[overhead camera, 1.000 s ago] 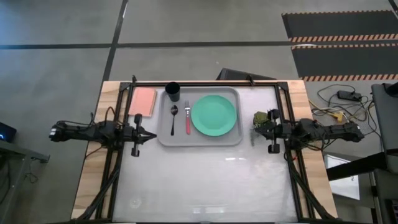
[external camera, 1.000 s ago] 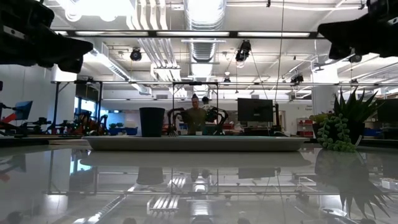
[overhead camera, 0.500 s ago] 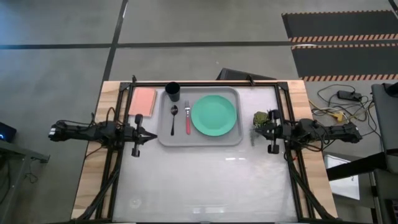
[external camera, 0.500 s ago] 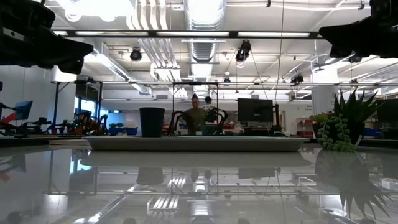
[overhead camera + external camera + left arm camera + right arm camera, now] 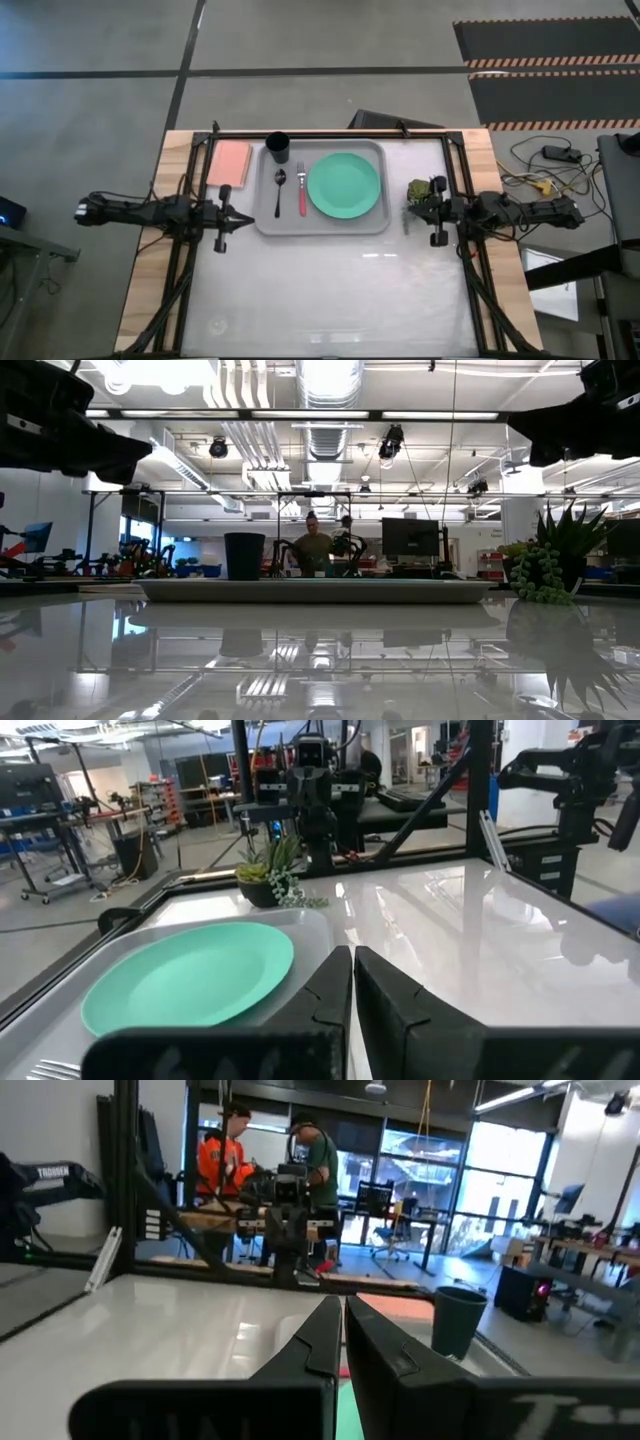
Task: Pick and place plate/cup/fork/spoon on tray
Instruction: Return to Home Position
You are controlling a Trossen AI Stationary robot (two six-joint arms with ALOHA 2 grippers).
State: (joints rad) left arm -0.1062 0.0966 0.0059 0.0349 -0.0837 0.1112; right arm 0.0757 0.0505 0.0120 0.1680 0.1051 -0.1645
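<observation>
Left arm has lowered slightly since a second ago; right arm has barely shifted. Nothing on the tray has moved.

Left gripper (image 5: 238,217) hovers just left of the tray (image 5: 370,224), pointing at it. Its jaws are clenched on nothing; the wrist view shows them nearly touching. Right gripper (image 5: 418,213) sits off the tray's right side, beside the small potted plant (image 5: 420,188). Its jaws are also pressed together and empty.

Tray layout, high view:
- plate (image 5: 344,185) flat on the right half
- fork (image 5: 302,190) just left of the plate, tines to the far side
- spoon (image 5: 279,190) left of the fork, parallel, small gap between them
- cup (image 5: 278,148) upright at the far left corner

All four are on the tray. Pink pad (image 5: 230,163) lies on the tabletop (image 5: 330,290) just left of the tray, near the cup's corner.

Low view: a person (image 5: 312,545) stands in the room behind the tray.
</observation>
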